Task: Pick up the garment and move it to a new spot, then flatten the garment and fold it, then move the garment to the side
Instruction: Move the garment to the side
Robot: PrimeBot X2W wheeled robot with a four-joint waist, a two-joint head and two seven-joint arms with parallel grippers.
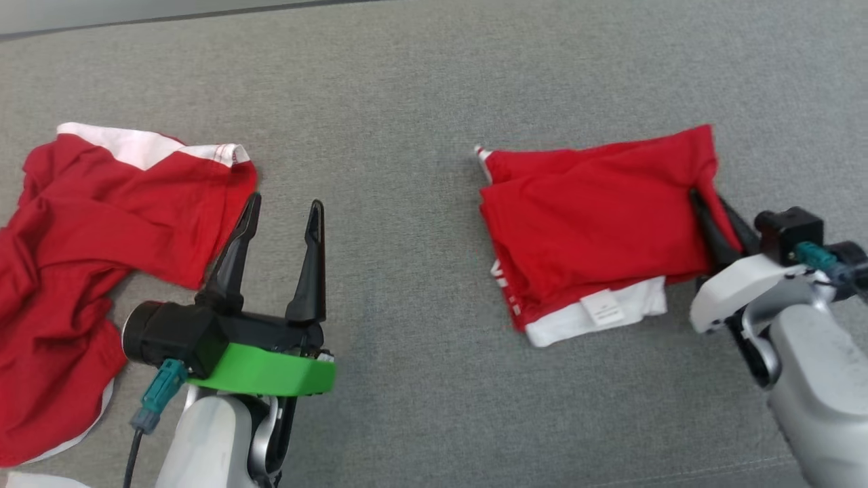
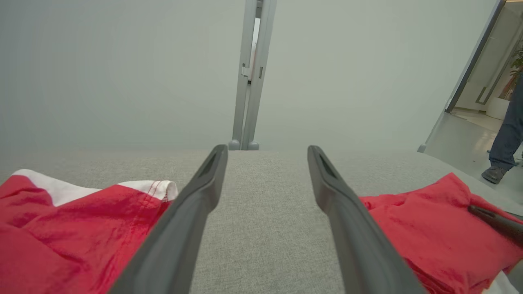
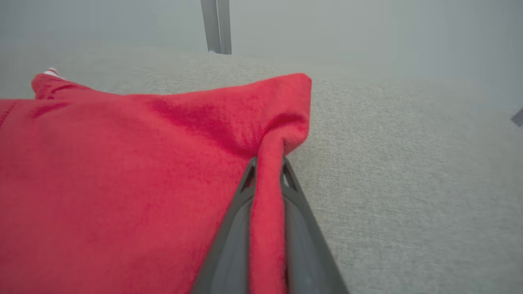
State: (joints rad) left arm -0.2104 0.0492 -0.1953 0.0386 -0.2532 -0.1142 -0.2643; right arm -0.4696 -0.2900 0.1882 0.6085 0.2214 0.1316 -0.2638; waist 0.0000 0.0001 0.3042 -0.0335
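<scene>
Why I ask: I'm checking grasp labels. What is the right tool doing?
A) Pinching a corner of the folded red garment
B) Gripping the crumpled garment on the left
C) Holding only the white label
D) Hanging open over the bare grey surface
A: in the right wrist view the right tool has its two fingers closed on a pinched ridge of the folded red garment, at its corner.

— What is the ground here?
— A grey woven cloth surface [image 1: 407,102]; at its left lies a crumpled red-and-white garment [image 1: 88,224], loose and creased.
— And past the far edge?
— A pale metal post [image 2: 249,81] before a plain wall. Far right, a person's jeans leg [image 2: 508,130] and a dark shoe [image 2: 493,174] on pale floor.
</scene>
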